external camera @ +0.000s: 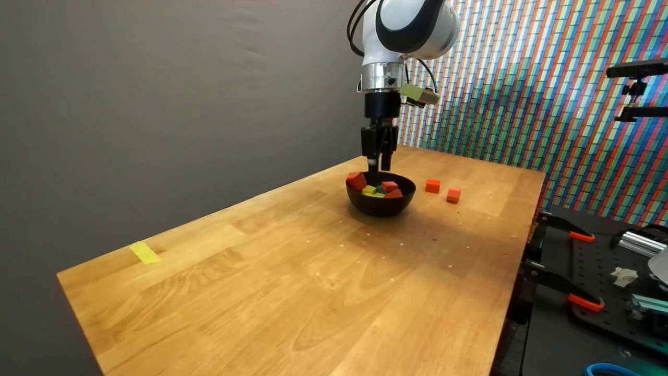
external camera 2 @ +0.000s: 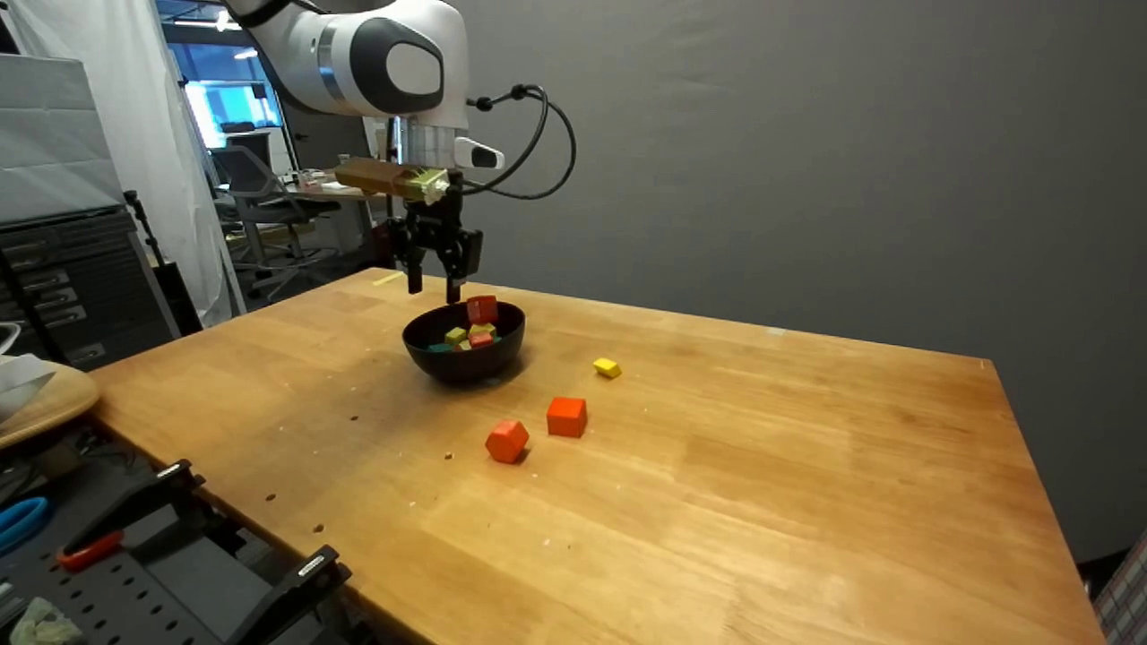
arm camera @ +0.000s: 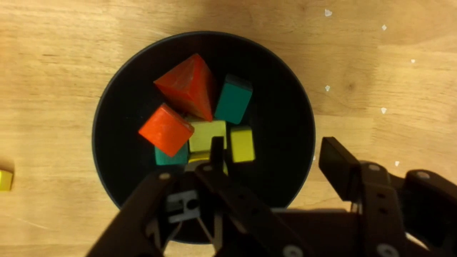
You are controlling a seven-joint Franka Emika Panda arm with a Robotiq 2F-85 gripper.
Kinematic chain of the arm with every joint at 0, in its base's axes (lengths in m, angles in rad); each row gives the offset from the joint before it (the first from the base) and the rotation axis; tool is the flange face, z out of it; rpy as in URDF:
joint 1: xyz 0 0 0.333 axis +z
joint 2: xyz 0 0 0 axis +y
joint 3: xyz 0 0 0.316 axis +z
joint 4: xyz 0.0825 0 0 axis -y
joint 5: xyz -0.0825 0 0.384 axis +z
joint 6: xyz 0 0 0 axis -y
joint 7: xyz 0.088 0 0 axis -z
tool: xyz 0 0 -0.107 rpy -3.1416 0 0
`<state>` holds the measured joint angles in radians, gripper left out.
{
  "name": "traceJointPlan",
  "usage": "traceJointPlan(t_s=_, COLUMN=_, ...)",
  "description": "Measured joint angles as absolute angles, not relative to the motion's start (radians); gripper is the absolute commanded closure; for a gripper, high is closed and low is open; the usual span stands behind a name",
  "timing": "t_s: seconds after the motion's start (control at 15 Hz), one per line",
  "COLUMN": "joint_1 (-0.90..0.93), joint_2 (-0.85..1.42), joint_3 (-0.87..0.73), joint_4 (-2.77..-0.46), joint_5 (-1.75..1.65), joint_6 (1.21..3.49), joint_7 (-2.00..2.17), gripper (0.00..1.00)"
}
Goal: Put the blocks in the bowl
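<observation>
A grey backdrop [external camera 2: 806,179] stood behind the desk [external camera 2: 789,484]. My pincer [external camera 2: 435,287], jaws apart, hung above the bowl [external camera 2: 464,367], which contained several blocks [external camera 2: 456,336]. In an exterior view, two red blocks [external camera 2: 566,418] and one yellow block [external camera 2: 607,367] lay to its right.

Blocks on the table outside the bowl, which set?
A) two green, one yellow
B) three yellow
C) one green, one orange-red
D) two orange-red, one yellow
D: an exterior view shows one orange-red block, a second orange-red block and a yellow block on the table, all outside the bowl.
</observation>
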<state>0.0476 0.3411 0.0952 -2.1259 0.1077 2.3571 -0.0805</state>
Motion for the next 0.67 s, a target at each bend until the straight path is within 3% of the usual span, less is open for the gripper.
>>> traceJointPlan(t_s=0.67, joint_1=-0.050, joint_2=0.227, joint_3=-0.115, joint_4=-2.153, joint_5=-0.149, joint_6=2.447, joint_7=-0.040, gripper=0.00)
